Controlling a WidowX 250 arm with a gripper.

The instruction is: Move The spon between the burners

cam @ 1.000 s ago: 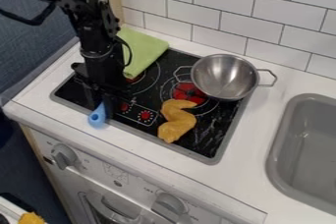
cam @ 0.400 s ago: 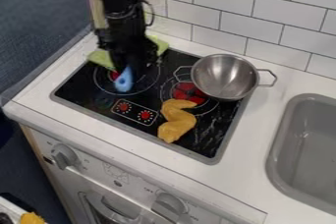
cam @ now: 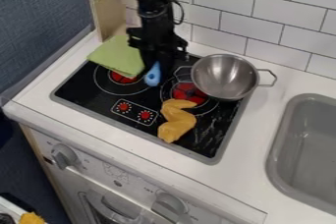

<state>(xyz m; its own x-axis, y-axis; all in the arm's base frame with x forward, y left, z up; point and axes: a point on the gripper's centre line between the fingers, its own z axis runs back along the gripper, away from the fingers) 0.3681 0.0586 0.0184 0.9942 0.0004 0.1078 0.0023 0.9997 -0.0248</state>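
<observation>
You are holding the black gripper (cam: 157,63) over the back part of the black cooktop (cam: 92,93), with the arm coming in from the top edge. Its fingers are pinching the blue spoon (cam: 153,74), whose rounded end is pointing down toward the front of the cooktop. The spoon is hanging between the two red burners: the left burner (cam: 122,77) is showing just beside it, and the right burner (cam: 185,94) is lying on its other side, partly under the metal pot (cam: 226,78). The pot is standing at the cooktop's back right, one handle reaching out over the white counter (cam: 269,102). A green cloth (cam: 118,56) is lying across the back left corner, near the gripper. A mustard-yellow, bent piece (cam: 176,122) is resting in front of the right burner, beside the panel with two red dials (cam: 134,112). To the right, the gray sink (cam: 277,169) is sitting in the counter, well apart from the spoon.
</observation>
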